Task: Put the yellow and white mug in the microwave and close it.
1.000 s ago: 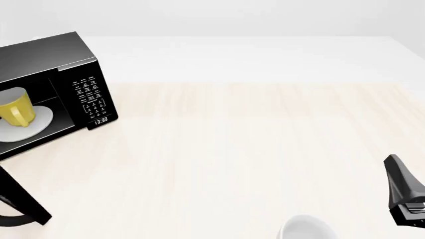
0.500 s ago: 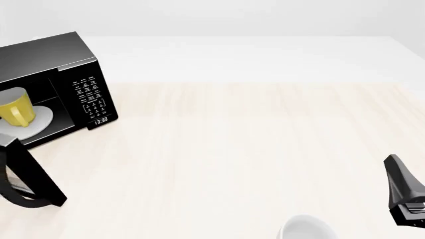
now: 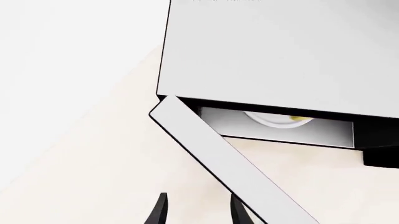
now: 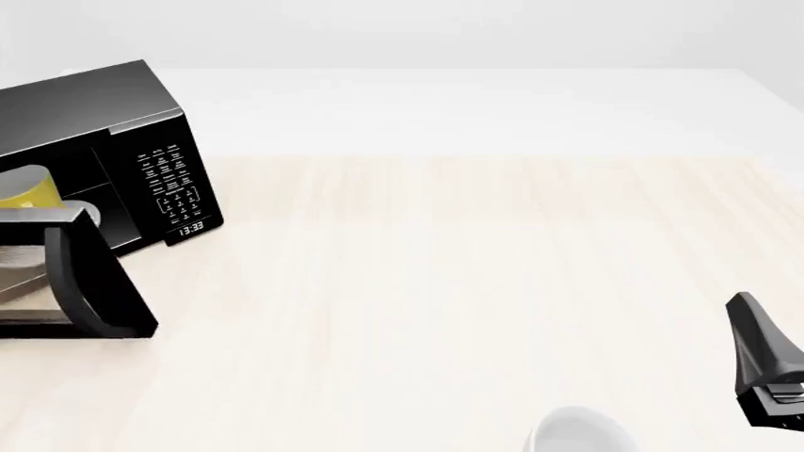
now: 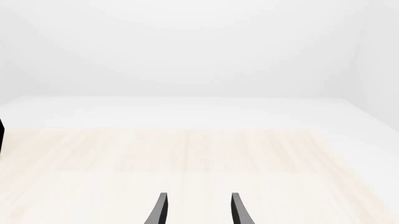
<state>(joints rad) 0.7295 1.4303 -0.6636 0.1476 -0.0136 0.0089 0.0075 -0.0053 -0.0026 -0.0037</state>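
The black microwave [image 4: 126,122] stands at the table's far left. Its door [image 4: 94,278] is partly swung in and stands at an angle. The yellow and white mug [image 4: 28,188] sits inside on the white turntable plate [image 3: 268,120], half hidden by the door. In the left wrist view the microwave's top [image 3: 268,51] and door [image 3: 231,168] show, with a sliver of the mug [image 3: 301,119] in the gap. My left gripper [image 3: 198,212] is open and empty, one fingertip close beside the door's outer face. My right gripper [image 5: 198,212] is open and empty, low at the right [image 4: 766,367].
A plain white-grey cup [image 4: 578,435] stands at the front edge, left of my right gripper. The light wooden table [image 4: 477,282] stretches between the microwave and the right arm. A black sliver of the microwave [image 5: 1,135] shows in the right wrist view.
The microwave door has swung from wide open towards the opening and now covers much of the mug and plate. The right arm has not moved.
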